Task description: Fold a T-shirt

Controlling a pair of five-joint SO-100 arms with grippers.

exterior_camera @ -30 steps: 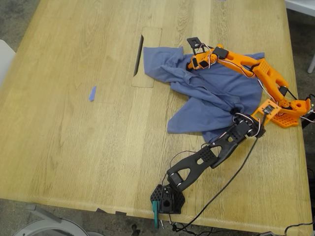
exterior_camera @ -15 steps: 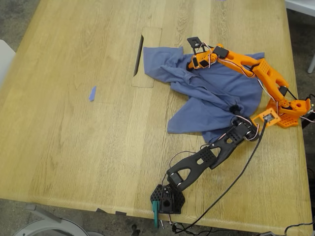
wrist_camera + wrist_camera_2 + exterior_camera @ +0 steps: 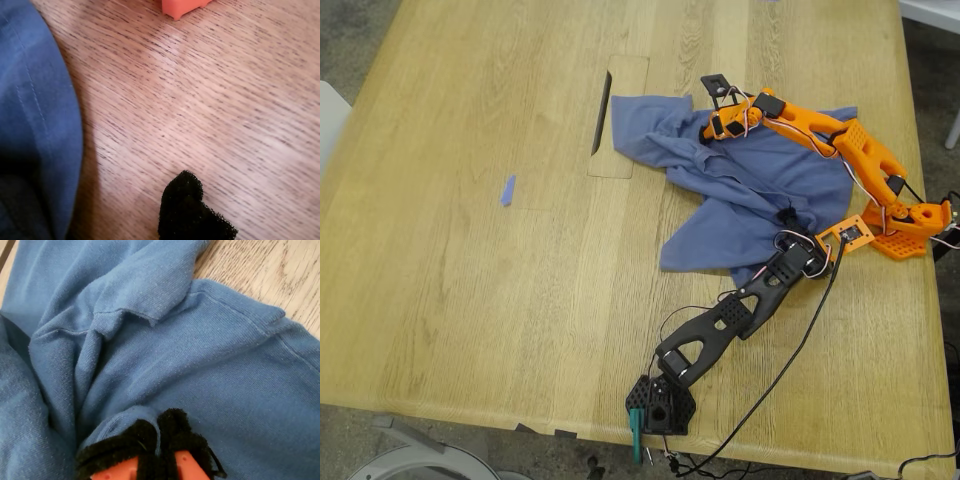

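Note:
The slate-blue T-shirt (image 3: 750,195) lies crumpled on the wooden table (image 3: 470,300), towards the exterior view's right. No print shows. My second gripper (image 3: 712,128), on the orange arm, sits at the shirt's far edge. In the second wrist view it (image 3: 159,437) is shut on a raised fold of the T-shirt (image 3: 200,365). My first gripper (image 3: 786,218), on the black arm, is at the shirt's near right edge. The first wrist view shows only a black padded tip (image 3: 192,212) over bare wood, with the T-shirt's hem (image 3: 35,115) beside it, so its jaw state is unclear.
A small blue scrap (image 3: 507,190) lies on the exterior view's left. A dark slot (image 3: 601,112) is cut in the table just beyond the shirt. The orange arm's base (image 3: 910,228) and the black arm's base (image 3: 660,405) stand at the right and near edges.
The black arm's wrist has swung towards the exterior view's left, closer onto the shirt's edge. The orange arm and the shirt have hardly moved.

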